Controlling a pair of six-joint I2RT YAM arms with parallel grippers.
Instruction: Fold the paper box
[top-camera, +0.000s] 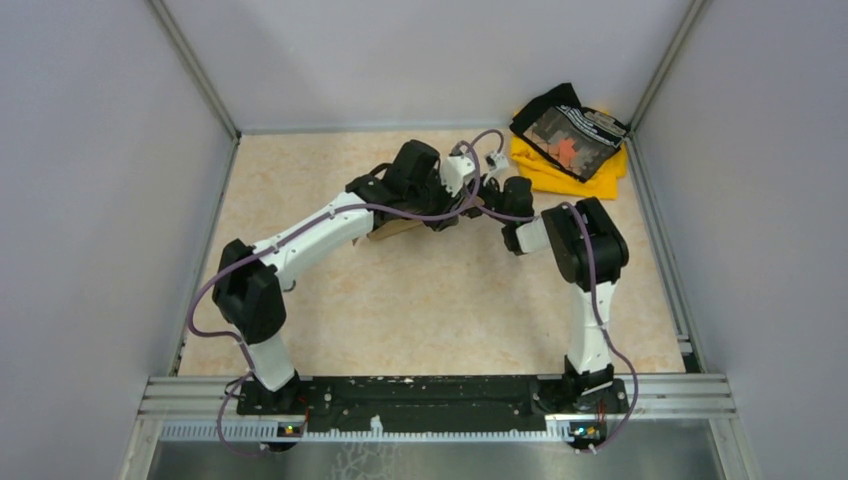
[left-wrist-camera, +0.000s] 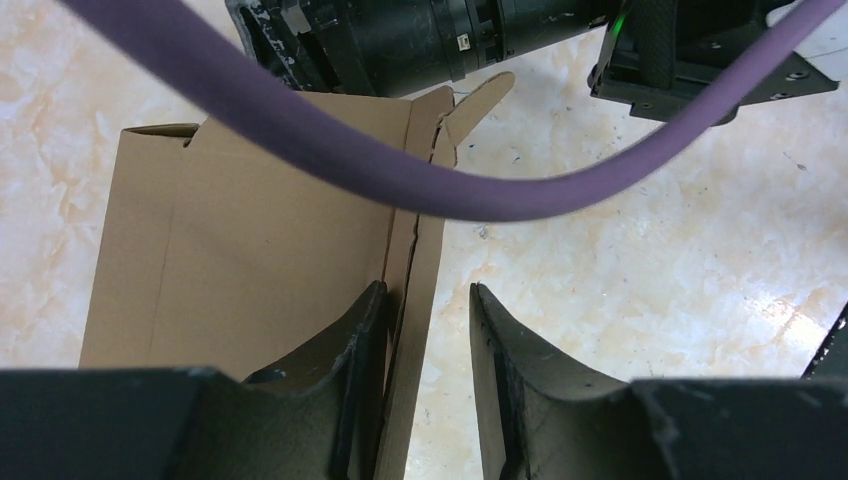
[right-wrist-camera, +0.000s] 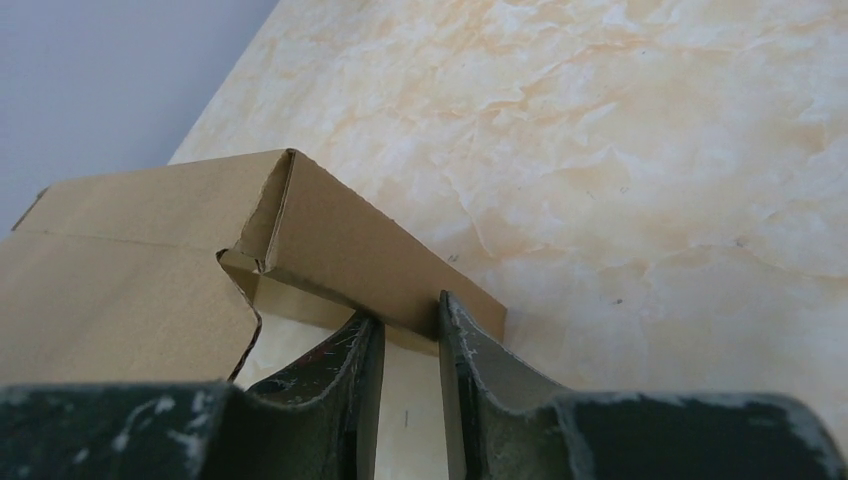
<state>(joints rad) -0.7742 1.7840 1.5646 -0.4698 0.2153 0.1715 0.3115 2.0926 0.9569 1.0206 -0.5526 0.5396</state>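
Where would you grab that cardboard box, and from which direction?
Probably by its thin raised side wall, coming from above with one finger inside and one outside. The box is tilted up off the table, but its broad panel offers no hold; the upright edge does.

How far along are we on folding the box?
Roughly midway at best. Done: one side flap of the paper box stands creased up off the table. In hand: the right gripper, jaws narrowly apart, meets that flap's lower edge; the left gripper straddles a side wall without clamping it. Left: the other walls, tabs and lid; the main panel is tilted up.
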